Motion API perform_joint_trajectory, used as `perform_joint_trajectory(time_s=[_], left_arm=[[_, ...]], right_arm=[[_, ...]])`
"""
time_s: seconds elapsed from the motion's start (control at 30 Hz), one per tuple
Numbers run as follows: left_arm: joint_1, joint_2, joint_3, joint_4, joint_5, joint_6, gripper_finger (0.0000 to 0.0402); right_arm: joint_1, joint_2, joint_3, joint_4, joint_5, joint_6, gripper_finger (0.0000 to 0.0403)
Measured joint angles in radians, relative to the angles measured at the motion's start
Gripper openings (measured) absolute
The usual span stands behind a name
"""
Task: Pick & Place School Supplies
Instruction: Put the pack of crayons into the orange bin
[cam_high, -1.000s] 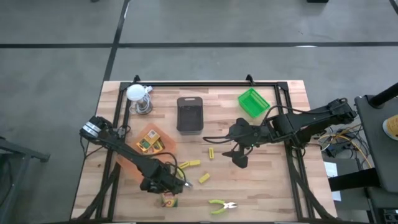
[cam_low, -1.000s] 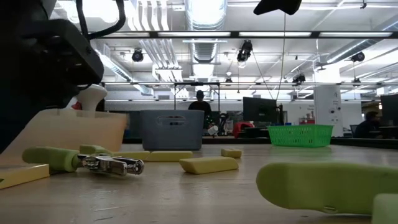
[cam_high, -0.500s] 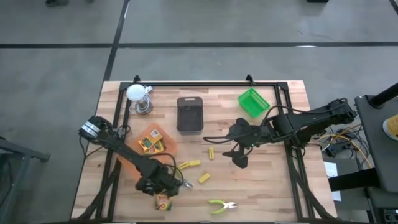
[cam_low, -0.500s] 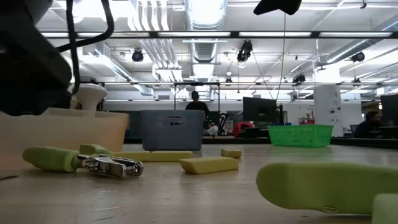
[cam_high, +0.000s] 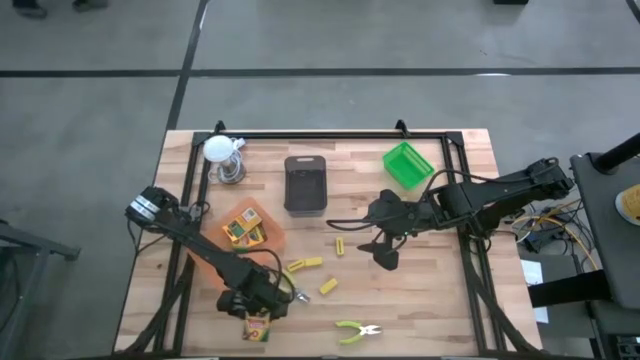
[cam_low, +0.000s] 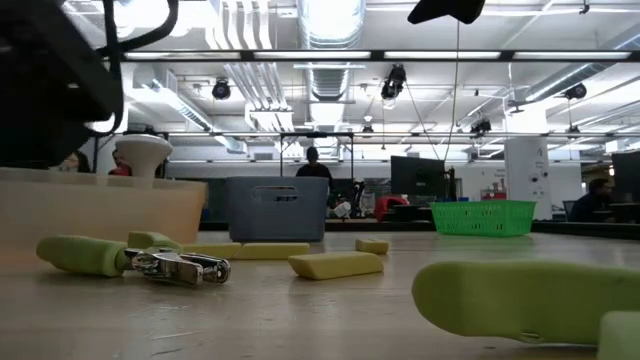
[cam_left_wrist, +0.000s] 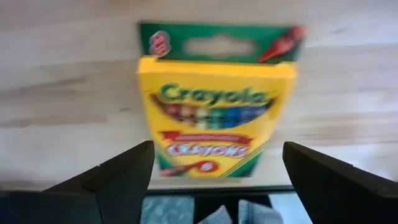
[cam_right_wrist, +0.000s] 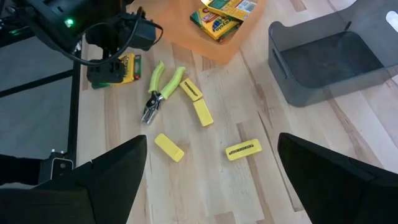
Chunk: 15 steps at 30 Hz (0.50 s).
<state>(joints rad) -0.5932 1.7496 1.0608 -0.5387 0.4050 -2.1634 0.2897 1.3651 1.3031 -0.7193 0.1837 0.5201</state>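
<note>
Pale wooden planks make up the table (cam_high: 420, 300), framed by a dark rail, with a workshop hall beyond it. Near the table's front edge the left gripper (cam_high: 256, 303) hangs over a yellow-and-green cardboard crayon box (cam_left_wrist: 216, 116) lying flat on the wood; its fingers (cam_left_wrist: 112, 182) are spread wide to either side of the box and touch nothing. This looks like the pick step: the next move calls for dropping straight down and closing across the box's narrow sides. An orange plastic tray (cam_high: 262, 217), toward the left edge, already carries similar boxes and seems the likely target. The right gripper (cam_high: 386, 254) waits over the middle of the table, fingers parted and empty. Short yellow blocks (cam_right_wrist: 202, 112) and lime-handled pliers-like cutters (cam_right_wrist: 157, 91) lie loose between the two arms.
</note>
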Motion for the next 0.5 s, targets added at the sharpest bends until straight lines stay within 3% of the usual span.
perform_joint_trajectory(time_s=[0.2, 0.5], left_arm=[[0.002, 0.001, 0.014, 0.004, -0.063, -0.012, 0.0360], [0.002, 0.011, 0.014, -0.054, -0.069, -0.024, 0.0360]], right_arm=[[0.000, 0.000, 0.000, 0.000, 0.000, 0.000, 0.0354], [0.000, 0.000, 0.000, 0.000, 0.000, 0.000, 0.0354]])
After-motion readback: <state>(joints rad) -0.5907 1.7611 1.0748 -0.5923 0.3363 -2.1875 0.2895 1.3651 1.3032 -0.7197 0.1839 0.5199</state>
